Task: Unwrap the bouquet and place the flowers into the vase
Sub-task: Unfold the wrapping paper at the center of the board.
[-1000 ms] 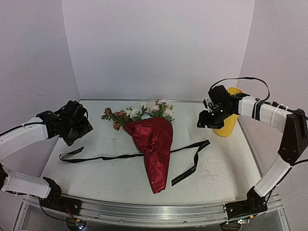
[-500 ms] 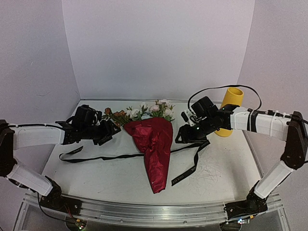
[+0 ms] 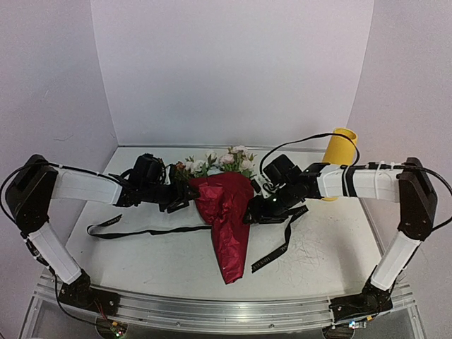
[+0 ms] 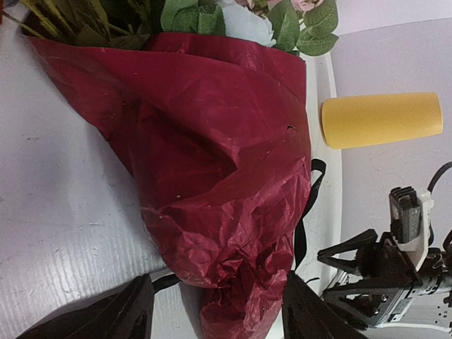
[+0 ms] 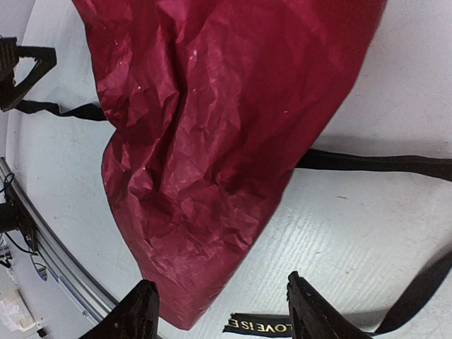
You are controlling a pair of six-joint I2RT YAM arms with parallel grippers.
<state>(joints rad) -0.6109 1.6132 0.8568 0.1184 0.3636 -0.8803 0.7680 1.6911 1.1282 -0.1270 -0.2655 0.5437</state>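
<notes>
White bench, bouquet flat in the middle
The bench (image 3: 141, 261) was a scuffed white top. The bouquet (image 3: 229, 212) lay on it in its dark red wrap, pointed end toward the near edge and flowers (image 3: 219, 161) toward the back wall. A loose black ribbon (image 3: 152, 230) trailed out from under it on both sides. The yellow vase (image 3: 340, 147) stood upright at the far right.

The top view looks down from above and behind the arm bases, facing the back wall. It is wide enough to hold the whole table (image 3: 141, 247), the bouquet (image 3: 227, 205) and the vase (image 3: 340, 147). The left wrist view sits low and close, rolled sideways, looking across the red wrap (image 4: 212, 141) toward the vase and the right gripper (image 4: 326, 274). The right wrist view looks down closely on that wrap; the dark shape at its upper left edge is probably the left gripper (image 5: 32, 70).
</notes>
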